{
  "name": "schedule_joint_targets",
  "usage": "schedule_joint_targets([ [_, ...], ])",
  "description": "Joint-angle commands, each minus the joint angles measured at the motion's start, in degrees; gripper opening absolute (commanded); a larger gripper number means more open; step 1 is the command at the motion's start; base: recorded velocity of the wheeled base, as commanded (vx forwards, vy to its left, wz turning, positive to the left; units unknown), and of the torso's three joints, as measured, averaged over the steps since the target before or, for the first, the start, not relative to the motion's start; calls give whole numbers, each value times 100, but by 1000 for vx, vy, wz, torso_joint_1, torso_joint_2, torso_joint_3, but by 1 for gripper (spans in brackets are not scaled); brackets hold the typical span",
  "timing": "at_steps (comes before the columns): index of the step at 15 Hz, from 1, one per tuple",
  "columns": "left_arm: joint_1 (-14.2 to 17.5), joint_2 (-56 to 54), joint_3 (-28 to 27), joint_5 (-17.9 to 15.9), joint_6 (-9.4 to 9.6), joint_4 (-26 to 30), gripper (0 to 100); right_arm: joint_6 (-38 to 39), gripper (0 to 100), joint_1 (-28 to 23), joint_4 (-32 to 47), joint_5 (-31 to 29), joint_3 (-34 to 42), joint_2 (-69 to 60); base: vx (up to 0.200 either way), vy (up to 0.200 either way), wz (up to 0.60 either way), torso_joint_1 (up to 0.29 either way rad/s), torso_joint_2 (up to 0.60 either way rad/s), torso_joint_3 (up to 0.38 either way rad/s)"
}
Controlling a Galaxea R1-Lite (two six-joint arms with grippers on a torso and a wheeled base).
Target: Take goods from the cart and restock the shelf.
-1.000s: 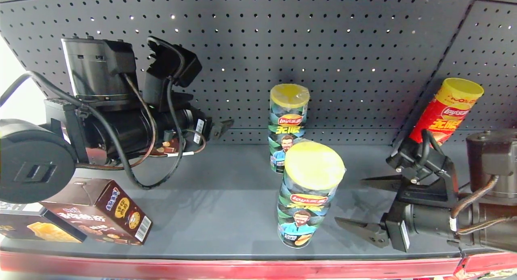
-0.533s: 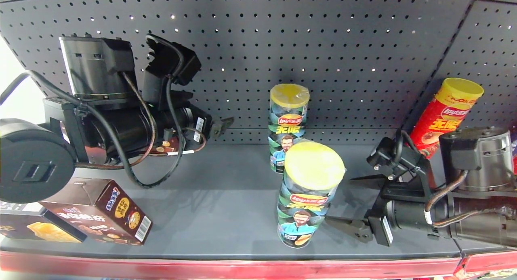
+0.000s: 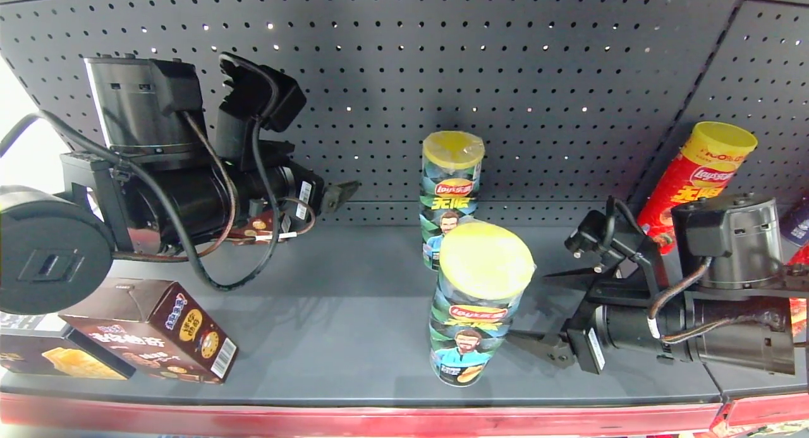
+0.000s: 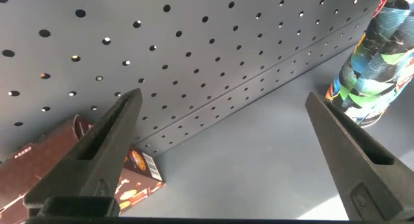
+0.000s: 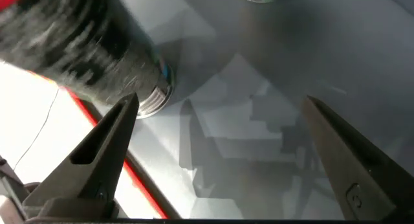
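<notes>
The front chips can (image 3: 481, 302) stands on the shelf (image 3: 328, 311) just beside the right gripper (image 3: 528, 305), fingers spread; the left wrist view shows the left gripper (image 4: 221, 98) agape before a brown box (image 4: 45, 149) at the pegboard (image 4: 194, 43).

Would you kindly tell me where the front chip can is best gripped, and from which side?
Grip the front chip can around its mid-body from the robot's right, where the right gripper sits with jaws open. It is an upright round tube with the rear chip can close behind, so a sideways approach looks safest.
</notes>
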Motion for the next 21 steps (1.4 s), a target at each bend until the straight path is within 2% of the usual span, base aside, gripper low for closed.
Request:
schedule_joint_targets([
  [1, 6, 12, 4, 1, -6, -10, 100, -10, 100, 32, -1, 8, -61, 88, 0, 0, 0, 0, 0, 0],
  [11, 15, 30, 57, 1, -6, -124, 100, -2, 100, 112, -81, -1, -166, 228, 0, 0, 0, 0, 0, 0],
  [14, 6, -278, 154, -16, 12, -45, 100, 7, 100, -152, -177, -1, -52, -185, 0, 0, 0, 0, 0, 0],
  [16, -12, -1016, 470, -7, 21, 25, 100, 7, 100, -512, -265, -1, 45, -914, 0, 0, 0, 0, 0, 0],
  [18, -47, -1649, 742, 1, 38, 25, 100, 16, 100, -644, -256, -10, 159, -1556, 0, 0, 0, 0, 0, 0],
  [21, -64, -2994, 1533, 1, 38, 184, 100, -2, 100, -679, -283, -388, 651, -2619, 0, 0, 0, 0, 0, 0],
])
